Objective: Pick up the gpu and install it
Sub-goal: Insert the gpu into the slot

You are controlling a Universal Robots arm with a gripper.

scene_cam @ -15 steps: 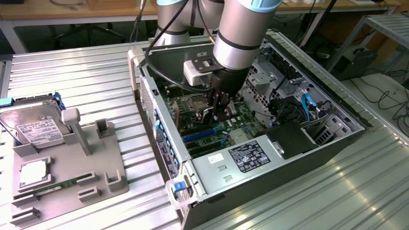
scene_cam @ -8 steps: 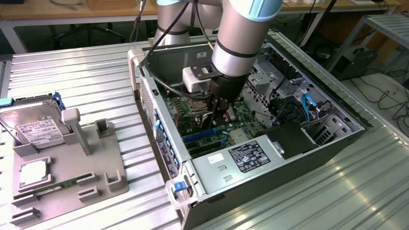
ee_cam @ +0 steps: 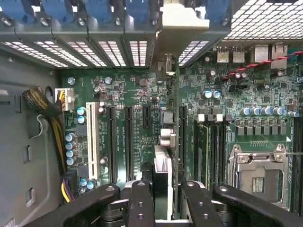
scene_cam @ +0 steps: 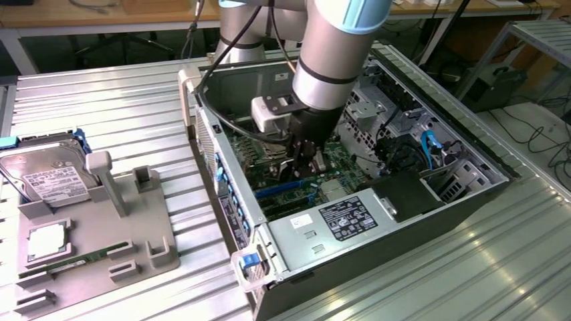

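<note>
The gpu [ee_cam: 163,163] appears edge-on in the wrist view as a thin upright card. Its pale metal bracket [ee_cam: 182,28] reaches the case's rear slot openings. My gripper [ee_cam: 165,201] is shut on the card's top edge, with a black finger [ee_cam: 141,203] on either side. The card stands over the green motherboard [ee_cam: 137,94], in line with the long black expansion slots beside the white slot [ee_cam: 91,137]. I cannot tell whether it is seated. In the exterior view my gripper [scene_cam: 308,160] reaches down into the open computer case [scene_cam: 464,190].
A grey fixture tray [scene_cam: 134,234] at the exterior view's left holds a silver hard drive [scene_cam: 49,177] and a narrow green memory stick [scene_cam: 80,262]. Inside the case are the power supply [scene_cam: 344,224], a cpu socket [ee_cam: 258,175], memory slots and a cable bundle [ee_cam: 47,109].
</note>
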